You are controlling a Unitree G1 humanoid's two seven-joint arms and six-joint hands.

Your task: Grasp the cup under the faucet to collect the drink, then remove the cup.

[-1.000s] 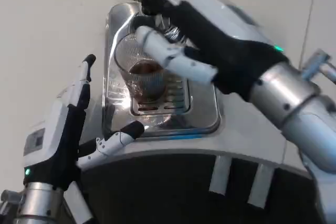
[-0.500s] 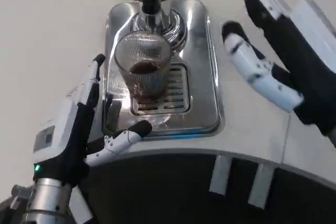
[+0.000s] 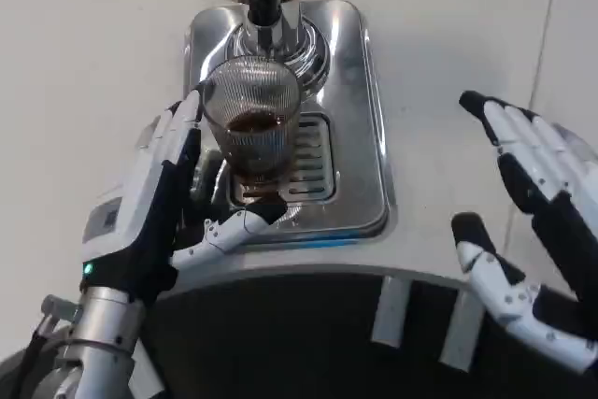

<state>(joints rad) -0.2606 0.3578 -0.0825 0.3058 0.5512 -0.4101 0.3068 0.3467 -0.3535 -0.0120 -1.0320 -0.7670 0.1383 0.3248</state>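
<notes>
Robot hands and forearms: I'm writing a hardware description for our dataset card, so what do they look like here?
The left hand has a white back panel with a small grey marking, black palm and white-and-black fingers, plus a green light near the wrist. Its forearm is ribbed silver metal with a thin dark cable alongside. The right hand shows the same black body and white segmented fingers with black tips.

My left hand (image 3: pixel 159 212) is up at lower left, palm facing right, fingers straight and pointing away, thumb stuck out sideways. It holds nothing. My right hand (image 3: pixel 533 231) is at the right edge, fingers spread, thumb low and apart, also holding nothing. Left forearm rises from the bottom-left corner.
</notes>
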